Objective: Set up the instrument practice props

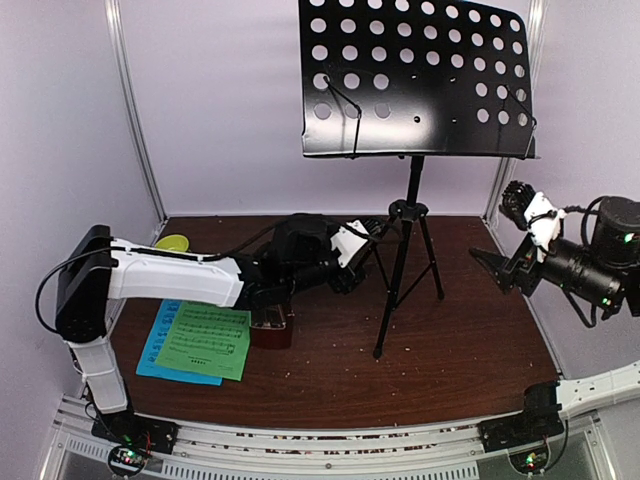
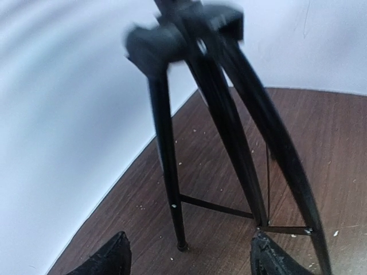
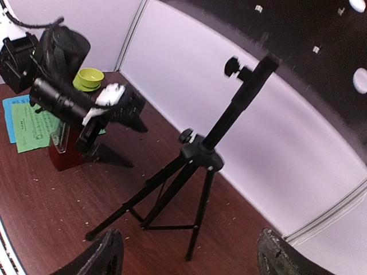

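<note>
Lime-green bowl behind music sheets

Pale lilac walls rise behind and beside the dark wood desk, with metal posts at its back corners.

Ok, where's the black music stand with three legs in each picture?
Top view: the black tripod music stand stands in the middle, holey desk up top.
Left wrist: just its legs, close up.
Right wrist: legs and pole, centre.
Shared landmark: the hub where legs join.
</note>
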Controlling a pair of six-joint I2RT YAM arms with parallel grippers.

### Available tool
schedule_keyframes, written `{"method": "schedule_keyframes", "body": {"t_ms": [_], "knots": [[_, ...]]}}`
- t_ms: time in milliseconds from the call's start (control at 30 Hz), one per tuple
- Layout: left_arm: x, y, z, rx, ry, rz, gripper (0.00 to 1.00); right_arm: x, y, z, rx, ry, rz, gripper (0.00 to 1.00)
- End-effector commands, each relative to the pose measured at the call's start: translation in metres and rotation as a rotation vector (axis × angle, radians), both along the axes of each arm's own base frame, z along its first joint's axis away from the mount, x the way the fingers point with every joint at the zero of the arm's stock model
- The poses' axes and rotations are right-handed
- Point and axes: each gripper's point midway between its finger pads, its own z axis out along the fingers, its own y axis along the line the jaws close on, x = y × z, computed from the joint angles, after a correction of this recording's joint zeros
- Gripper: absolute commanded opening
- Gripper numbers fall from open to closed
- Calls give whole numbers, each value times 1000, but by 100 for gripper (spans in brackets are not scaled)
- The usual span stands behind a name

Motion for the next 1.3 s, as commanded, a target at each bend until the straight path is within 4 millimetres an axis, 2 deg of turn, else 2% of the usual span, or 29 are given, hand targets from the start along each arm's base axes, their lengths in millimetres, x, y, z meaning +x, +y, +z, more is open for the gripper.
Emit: {"method": "schedule_keyframes", "body": {"t_ms": [0,100,233,400,567,733,833,867,1067,1267], "knots": [[-23,-1,31,-100,38,-72,73,1,4,-32,154,113,-25,78],[-34,-6,27,-110,107,-103,73,15,2,-52,208,160,-70,74],[-36,-9,26,-175,193,-79,74,45,2,-74,300,247,-107,70],[-52,-27,20,-208,286,-102,75,81,3,-99,344,327,-96,68],[-56,-47,4,-211,379,-84,78,109,1,-114,375,384,-109,65],[-45,-49,-21,-165,411,27,79,114,0,-116,387,391,-108,65],[-35,-49,-29,-156,415,86,77,115,-2,-121,376,398,-116,66],[-32,-53,-32,-151,420,97,72,114,-3,-123,372,401,-118,66],[-34,-62,-38,-147,449,78,57,111,-8,-124,370,390,-134,66],[-31,-49,-40,-106,437,122,39,110,-12,-122,377,374,-147,66]]}}
